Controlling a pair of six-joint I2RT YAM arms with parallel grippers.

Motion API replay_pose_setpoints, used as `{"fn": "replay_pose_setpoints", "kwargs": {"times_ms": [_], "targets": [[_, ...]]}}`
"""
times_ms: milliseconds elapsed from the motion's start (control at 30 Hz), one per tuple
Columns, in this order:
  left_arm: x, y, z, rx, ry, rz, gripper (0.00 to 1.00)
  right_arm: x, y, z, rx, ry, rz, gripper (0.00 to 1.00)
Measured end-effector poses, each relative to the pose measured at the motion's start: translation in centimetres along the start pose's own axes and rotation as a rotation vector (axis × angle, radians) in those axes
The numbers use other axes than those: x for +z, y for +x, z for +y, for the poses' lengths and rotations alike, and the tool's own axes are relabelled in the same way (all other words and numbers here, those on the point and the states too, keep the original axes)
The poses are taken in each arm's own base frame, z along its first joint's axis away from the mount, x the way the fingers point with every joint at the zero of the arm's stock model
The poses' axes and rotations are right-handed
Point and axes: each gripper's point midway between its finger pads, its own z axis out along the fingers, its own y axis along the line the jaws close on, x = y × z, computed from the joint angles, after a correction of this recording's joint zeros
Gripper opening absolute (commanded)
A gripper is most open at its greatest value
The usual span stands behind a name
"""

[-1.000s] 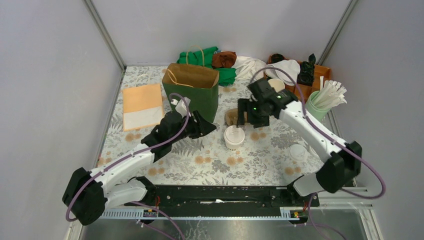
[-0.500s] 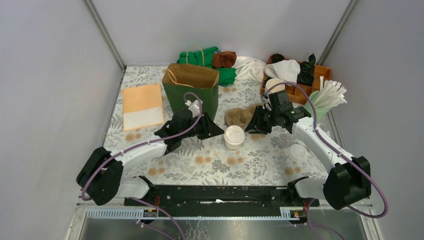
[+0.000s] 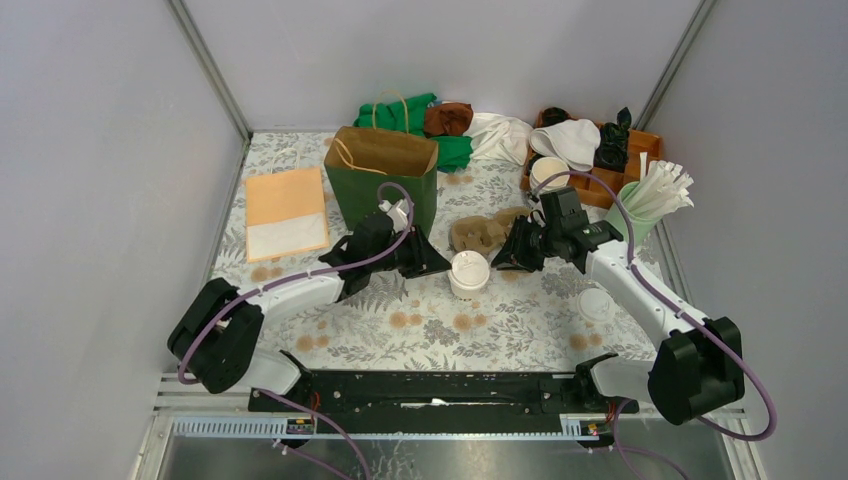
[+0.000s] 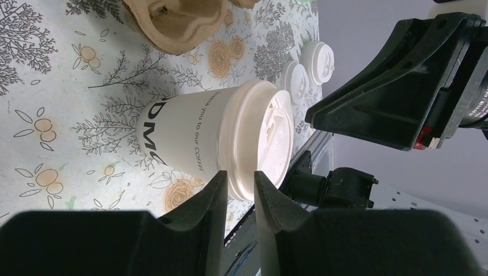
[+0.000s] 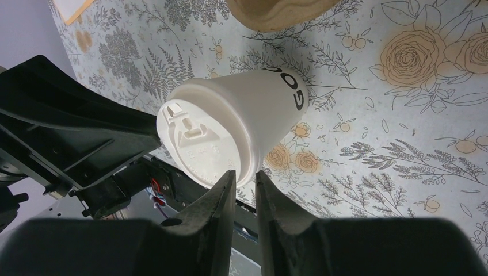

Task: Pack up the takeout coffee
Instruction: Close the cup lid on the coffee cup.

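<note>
The left gripper (image 4: pixel 239 179) and right gripper (image 5: pixel 246 175) each have their fingers pinched nearly together, grasping nothing. Between them the takeout coffee (image 3: pixel 468 273) stands upright on the floral table (image 3: pixel 440 320): a white paper cup with black lettering and a round white lid.
</note>
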Motion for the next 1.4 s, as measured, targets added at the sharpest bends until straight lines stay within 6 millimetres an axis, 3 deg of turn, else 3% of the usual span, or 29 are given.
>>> {"fn": "replay_pose_setpoints", "kwargs": {"times_ms": [333, 600, 1000, 1400], "targets": [[0.0, -0.2, 0.7, -0.005, -0.026, 0.011, 0.27, 0.4, 0.4, -0.4, 0.004, -0.002, 0.012, 0.28], [0.4, -0.3, 0.9, 0.0, -0.042, 0.027, 0.35, 0.6, 0.8, -0.4, 0.005, -0.017, 0.031, 0.29], [0.7, -0.6, 0.6, 0.006, -0.037, 0.028, 0.32, 1.1, 0.8, -0.6, 0.006, -0.02, 0.044, 0.29], [0.4, -1.2, 0.5, 0.016, -0.034, 0.012, 0.47, 1.1, 1.0, -0.1, 0.007, -0.045, 0.058, 0.35]]}}
